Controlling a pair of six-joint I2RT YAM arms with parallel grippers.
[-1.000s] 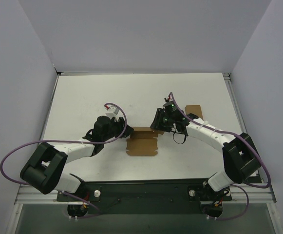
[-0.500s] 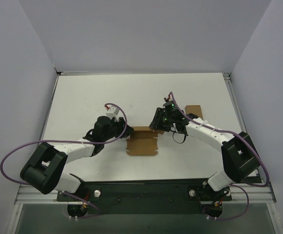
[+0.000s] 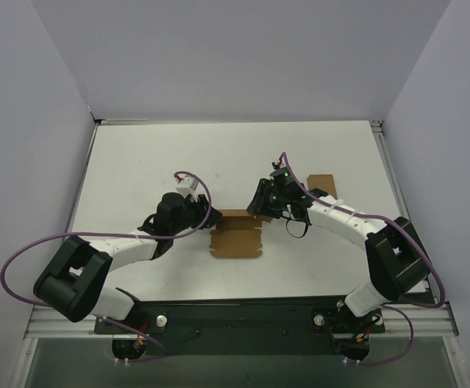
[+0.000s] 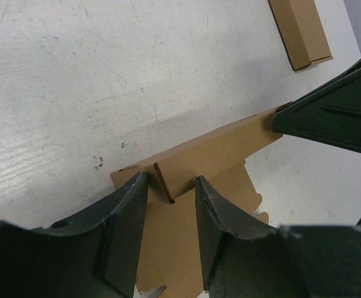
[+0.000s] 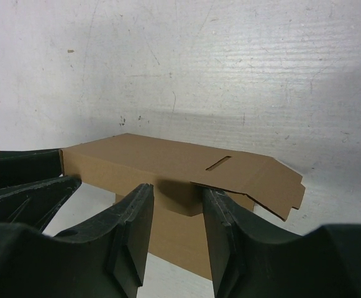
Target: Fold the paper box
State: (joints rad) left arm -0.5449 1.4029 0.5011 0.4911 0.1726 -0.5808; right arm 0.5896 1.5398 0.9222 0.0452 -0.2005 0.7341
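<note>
— Starting at the left: holding anything with the left hand (image 3: 208,218)?

— Yes. Closed partway on the paper box (image 3: 236,240), at the left end of its raised long wall. From the left wrist, showing a finger (image 4: 127,217) against brown card on each side, with an upright tab edge in between.

— And placing the box where?

— Mid-counter (image 3: 154,162), between the two hands. Lying with its notched base panel flat on the near side. Standing the one long wall up along the far edge.

— Moving right, then: same for the right hand (image 3: 257,208)?

— Not quite. Set around the right end of that raised wall but not yet gripping, half closed, the card in the gap between the fingers. From the right wrist, showing a narrow slot cut in the top of the wall and a notched flap jutting off to one side, lifted clear of the counter.

— Touching each other, those hands?

— No. Kept apart by the length of the wall, one at each end.

— Anything further right?

— A plain brown cardboard strip (image 3: 322,182), lying flat beyond the right hand, apart from the box, partly hidden by the right arm.
</note>
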